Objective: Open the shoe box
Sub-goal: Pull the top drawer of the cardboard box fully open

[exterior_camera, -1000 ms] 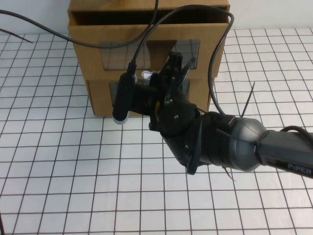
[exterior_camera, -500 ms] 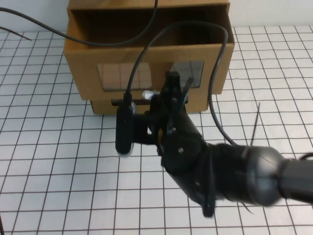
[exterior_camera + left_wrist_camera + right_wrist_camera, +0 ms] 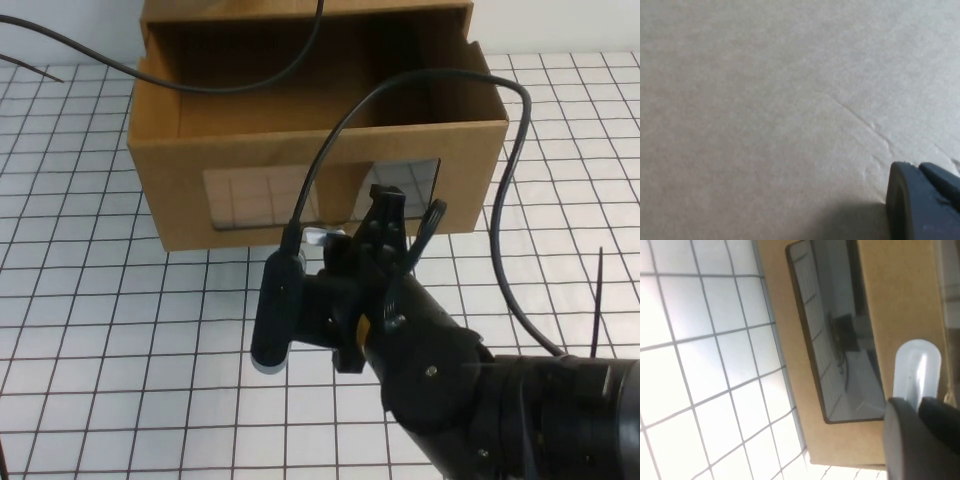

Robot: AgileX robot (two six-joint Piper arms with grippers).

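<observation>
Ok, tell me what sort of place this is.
Probably a robot test bench in a lab: white gridded tabletop, a cardboard shoe box, loose cables. The right gripper is shut on its pulled-out drawer; the left gripper sits close against cardboard.

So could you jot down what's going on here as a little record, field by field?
shoe box: cardboard, drawer part slid out toward the robot, top open
front windows: two, see-through
right tool: closed, at the drawer's front panel
left tool: unseen from above, close against plain cardboard
table: white with a black grid
</observation>
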